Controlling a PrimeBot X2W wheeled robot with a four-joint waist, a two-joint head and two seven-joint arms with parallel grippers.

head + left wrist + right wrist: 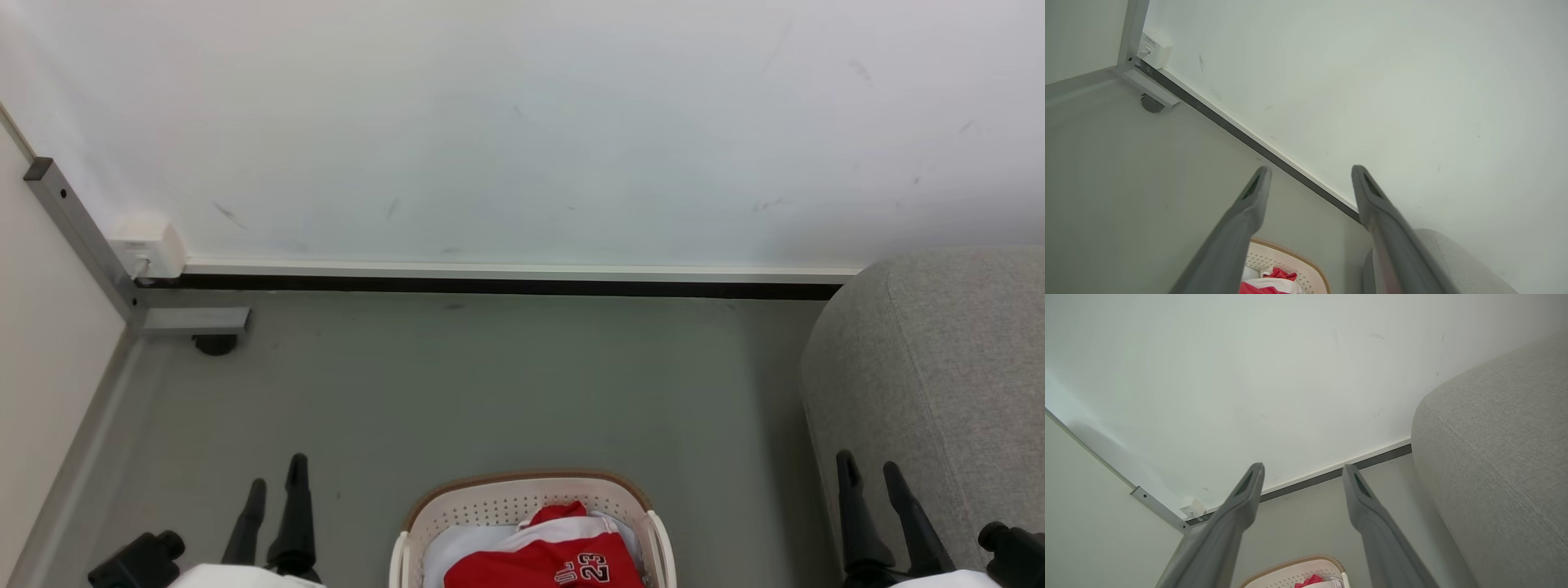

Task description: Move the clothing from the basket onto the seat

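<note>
Flanking the basket (490,511) of red clothing (545,565), left gripper (277,472) and right gripper (868,462) hover — spread wide, holding nothing.

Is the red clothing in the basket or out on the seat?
In the basket: the clothing lies bunched inside its walls, over white fabric. The visible part of the seat bears none.

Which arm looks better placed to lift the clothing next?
Probably right. Both grippers are open and empty: the left gripper sits slightly nearer the basket holding the clothing, but the right gripper is beside the seat, so its carry looks shorter.
</note>
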